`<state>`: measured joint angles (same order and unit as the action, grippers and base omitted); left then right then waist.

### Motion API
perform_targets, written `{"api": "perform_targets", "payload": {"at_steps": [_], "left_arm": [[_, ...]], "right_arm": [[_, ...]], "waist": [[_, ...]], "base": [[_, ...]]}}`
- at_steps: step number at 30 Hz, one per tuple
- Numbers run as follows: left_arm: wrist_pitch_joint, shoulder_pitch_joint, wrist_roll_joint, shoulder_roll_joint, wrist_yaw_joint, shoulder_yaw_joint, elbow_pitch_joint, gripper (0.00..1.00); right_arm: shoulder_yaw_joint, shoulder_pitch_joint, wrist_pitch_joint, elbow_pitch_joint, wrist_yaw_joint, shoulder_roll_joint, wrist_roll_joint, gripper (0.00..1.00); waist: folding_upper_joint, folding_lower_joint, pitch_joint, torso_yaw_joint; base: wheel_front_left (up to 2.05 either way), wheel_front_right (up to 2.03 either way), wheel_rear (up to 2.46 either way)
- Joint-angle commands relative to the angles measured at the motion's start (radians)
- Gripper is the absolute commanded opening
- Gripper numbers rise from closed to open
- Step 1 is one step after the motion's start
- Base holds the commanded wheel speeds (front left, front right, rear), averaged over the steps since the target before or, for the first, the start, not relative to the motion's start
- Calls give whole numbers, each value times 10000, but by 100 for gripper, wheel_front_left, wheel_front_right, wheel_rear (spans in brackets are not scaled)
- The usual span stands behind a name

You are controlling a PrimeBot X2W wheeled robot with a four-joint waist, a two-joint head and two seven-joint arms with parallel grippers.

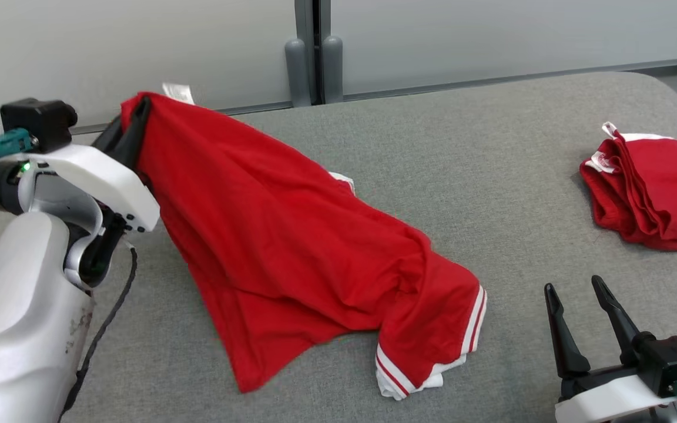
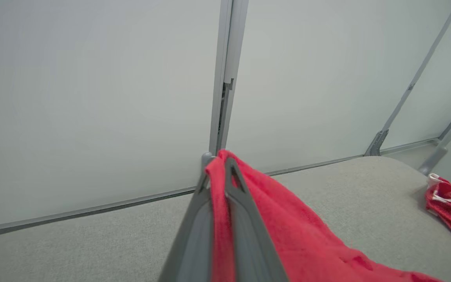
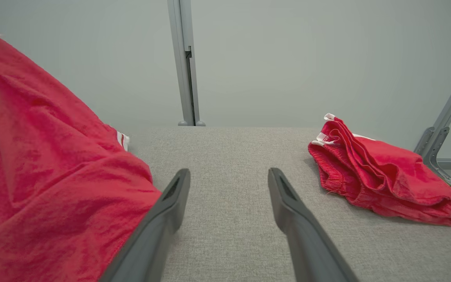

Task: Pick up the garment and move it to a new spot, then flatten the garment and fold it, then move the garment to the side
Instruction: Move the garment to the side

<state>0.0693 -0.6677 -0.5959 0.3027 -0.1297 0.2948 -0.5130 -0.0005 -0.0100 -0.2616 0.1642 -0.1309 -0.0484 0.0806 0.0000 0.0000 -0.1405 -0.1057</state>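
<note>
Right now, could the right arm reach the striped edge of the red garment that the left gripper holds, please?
Probably yes: the open right gripper is near the striped edge of the red garment, with only grey padding between them.

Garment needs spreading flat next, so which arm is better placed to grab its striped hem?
Probably right: the right gripper is open near the hem; the left gripper is shut on the garment.
</note>
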Motion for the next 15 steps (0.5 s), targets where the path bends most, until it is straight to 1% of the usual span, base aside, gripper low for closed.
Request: {"api": "perform_targets", "payload": {"at_steps": [1,5,9,12,15], "left_arm": [[-127,-326,-44,118,-13,61,20,0],[-406,-957,-76,302,-14,330,16,0],[-660,-1305,-322,337,-14,708,151,0],[-703,-899,-617,379,-15,1012,383,0],[-381,157,-1066,517,-15,1499,1006,0]], "right_arm": [[-43,132,-49,21,3,-48,74,100],[-116,241,-49,83,3,-47,51,100],[-221,398,-49,113,3,-45,58,100],[-260,548,-49,119,3,-47,85,100],[-288,730,-49,121,3,-48,152,100]], "waist": [[0,0,254,-72],[0,0,590,-173],[0,0,818,-196],[0,0,992,-193],[0,0,1190,-190]], "base": [[0,0,0],[0,0,0],[0,0,0],[0,0,0],[0,0,0]]}}
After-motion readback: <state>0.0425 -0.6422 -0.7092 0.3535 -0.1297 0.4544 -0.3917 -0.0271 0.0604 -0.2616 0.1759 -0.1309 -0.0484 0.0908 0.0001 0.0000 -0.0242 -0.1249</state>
